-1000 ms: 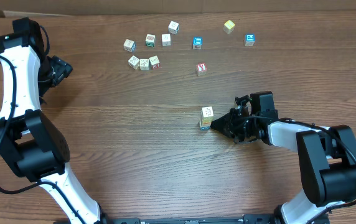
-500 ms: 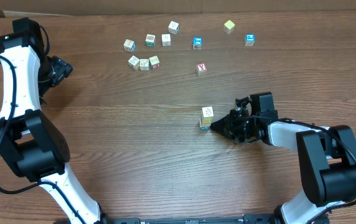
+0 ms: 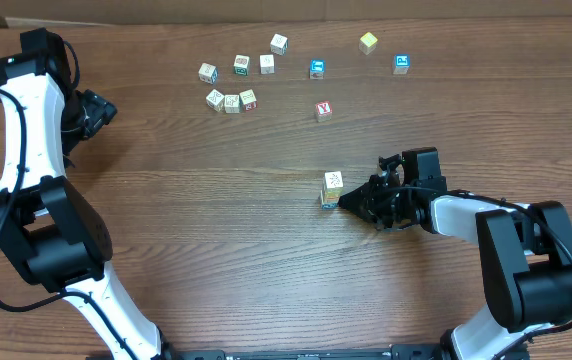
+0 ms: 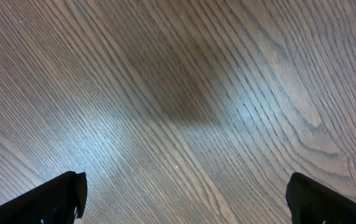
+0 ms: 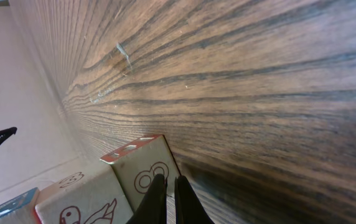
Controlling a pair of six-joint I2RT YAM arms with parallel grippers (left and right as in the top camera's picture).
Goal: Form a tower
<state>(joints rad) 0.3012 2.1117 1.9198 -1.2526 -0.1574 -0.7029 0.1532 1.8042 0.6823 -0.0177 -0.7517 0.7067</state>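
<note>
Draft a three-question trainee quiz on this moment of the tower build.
1. True or false: the left fingers are shut on a cube.
2. The tips of the right fingers are beside: A) the tower; B) the yellow cube; C) the row of three cubes.
3. Which loose cube lies nearest the tower?
Key: 1 false, they stand open over bare table. 2 A, and they are shut. 3 the red-lettered cube.
</note>
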